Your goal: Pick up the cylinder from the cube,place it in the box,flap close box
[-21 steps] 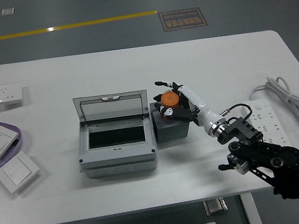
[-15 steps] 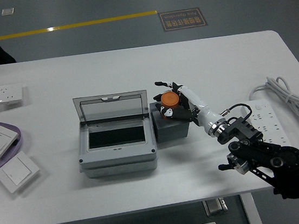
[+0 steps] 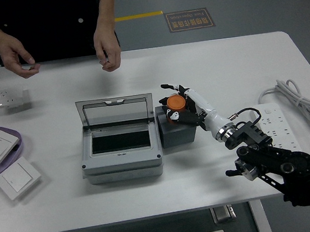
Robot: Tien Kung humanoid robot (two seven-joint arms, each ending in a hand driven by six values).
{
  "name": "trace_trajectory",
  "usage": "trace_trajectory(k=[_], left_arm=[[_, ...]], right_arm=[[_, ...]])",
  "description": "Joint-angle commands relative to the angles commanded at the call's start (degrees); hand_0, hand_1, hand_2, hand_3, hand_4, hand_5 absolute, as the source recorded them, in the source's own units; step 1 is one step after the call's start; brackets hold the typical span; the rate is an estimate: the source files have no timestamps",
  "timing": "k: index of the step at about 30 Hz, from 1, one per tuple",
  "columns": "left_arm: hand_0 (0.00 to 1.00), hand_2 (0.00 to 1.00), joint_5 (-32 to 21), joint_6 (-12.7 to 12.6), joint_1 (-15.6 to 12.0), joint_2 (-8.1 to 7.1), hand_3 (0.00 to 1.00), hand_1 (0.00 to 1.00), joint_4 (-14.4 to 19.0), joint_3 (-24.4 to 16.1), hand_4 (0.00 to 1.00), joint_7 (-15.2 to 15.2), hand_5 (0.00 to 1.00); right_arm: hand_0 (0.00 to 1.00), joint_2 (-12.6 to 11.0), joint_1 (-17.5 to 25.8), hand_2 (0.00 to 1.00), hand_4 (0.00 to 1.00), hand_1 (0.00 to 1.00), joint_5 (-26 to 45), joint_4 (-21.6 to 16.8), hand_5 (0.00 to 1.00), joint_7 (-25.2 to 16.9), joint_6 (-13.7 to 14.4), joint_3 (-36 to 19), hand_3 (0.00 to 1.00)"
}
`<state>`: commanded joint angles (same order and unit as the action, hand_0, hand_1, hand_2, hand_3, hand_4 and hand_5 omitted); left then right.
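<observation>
An orange cylinder (image 3: 175,103) sits over the dark grey cube (image 3: 177,131), which stands right beside the grey box (image 3: 122,161). The box's lid (image 3: 115,110) stands open, upright at the back, and its inside is dark. My right hand (image 3: 175,105) reaches in from the lower right, and its white and black fingers are curled around the cylinder. Whether the cylinder still touches the cube I cannot tell. My left arm is out of view.
A person stands at the far side, both hands (image 3: 108,54) hanging over the table's back edge, holding nothing I can make out. White switch plates (image 3: 17,177) and a purple dish (image 3: 23,144) lie at the left. A white power strip (image 3: 277,121) and coiled cable (image 3: 298,101) lie at the right.
A person has stepped up to the table's far side and brought both hands over its back edge. My right hand and the cylinder have hardly moved.
</observation>
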<state>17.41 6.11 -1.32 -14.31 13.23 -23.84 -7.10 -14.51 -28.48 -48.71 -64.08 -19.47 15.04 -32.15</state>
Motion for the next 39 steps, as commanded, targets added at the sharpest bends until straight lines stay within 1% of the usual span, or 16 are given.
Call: trace_trajectory(k=[2,3,8,9,14,15,20,21,22,27,33,38,39], left_arm=[[0.697,0.698,0.08,-0.04,-0.02,0.01,0.731,0.703,0.01,-0.11,0.705,0.1,0.196],[0.694,0.696,0.07,-0.07,-0.01,0.01,0.731,0.703,0.01,-0.12,0.703,0.16,0.186],[0.694,0.696,0.14,-0.19,-0.02,0.03,0.731,0.703,0.02,-0.27,0.703,0.42,0.186],[0.693,0.694,0.16,-0.21,-0.02,0.03,0.728,0.7,0.02,-0.3,0.705,0.45,0.181],[0.693,0.694,0.76,-0.27,-0.01,0.02,0.728,0.7,0.12,-0.97,0.705,0.59,0.181],[0.691,0.692,0.89,-0.28,0.0,0.01,0.728,0.699,0.13,-1.12,0.705,0.62,0.181],[0.691,0.692,1.24,-0.33,0.04,0.04,0.728,0.699,0.18,-1.57,0.705,0.78,0.181],[0.691,0.69,1.22,-0.34,0.02,0.06,0.727,0.699,0.18,-1.58,0.706,0.81,0.185],[0.691,0.69,1.2,-0.36,0.01,0.07,0.727,0.699,0.18,-1.56,0.706,0.83,0.185],[0.691,0.689,1.07,-0.43,-0.12,0.11,0.726,0.698,0.17,-1.52,0.706,0.92,0.183],[0.691,0.689,1.15,-0.51,-0.14,0.29,0.726,0.695,0.19,-1.72,0.71,1.06,0.192],[0.691,0.689,0.82,-0.59,-0.23,0.36,0.726,0.695,0.15,-1.41,0.71,1.14,0.192],[0.691,0.688,0.66,-0.62,-0.26,0.34,0.725,0.695,0.13,-1.27,0.709,1.16,0.195]], right_arm=[[0.706,0.0,0.03,0.586,0.379,0.677,-0.39,-0.3,0.002,0.46,0.25,0.01,0.673],[0.613,0.0,0.05,0.504,0.195,0.573,-0.48,-0.41,0.002,0.6,0.36,0.06,0.513],[0.613,0.0,0.09,0.504,0.195,0.573,-0.01,-0.58,0.002,0.48,0.85,0.26,0.513],[0.423,0.0,0.1,0.378,0.002,0.416,0.08,-0.58,0.002,0.39,0.99,0.26,0.302],[0.423,0.02,0.17,0.378,0.002,0.416,0.72,-0.47,0.002,-0.54,2.28,-0.12,0.302],[0.394,0.03,0.18,0.255,0.002,0.286,0.82,-0.44,0.002,-0.72,2.55,-0.23,0.178],[0.394,0.1,0.53,0.255,0.002,0.286,0.66,-0.75,0.002,-1.24,3.37,-1.57,0.178],[0.39,0.11,0.69,0.229,0.002,0.255,0.49,-0.98,0.002,-1.29,3.48,-2.16,0.173],[0.39,0.11,0.84,0.229,0.002,0.255,0.31,-1.22,0.002,-1.32,3.6,-2.72,0.173],[0.387,-0.1,1.92,0.222,0.002,0.254,-0.78,-3.81,0.002,-1.39,4.57,-6.31,0.178],[0.38,-1.01,3.38,0.22,0.002,0.252,-2.86,-10.24,0.002,-0.74,6.34,-9.61,0.179],[0.38,-1.94,3.12,0.22,0.002,0.252,-7.27,-17.0,0.002,2.16,7.23,-9.35,0.179],[0.344,-2.06,2.59,0.214,0.002,0.236,-8.57,-18.69,0.002,3.17,7.2,-8.76,0.175]])
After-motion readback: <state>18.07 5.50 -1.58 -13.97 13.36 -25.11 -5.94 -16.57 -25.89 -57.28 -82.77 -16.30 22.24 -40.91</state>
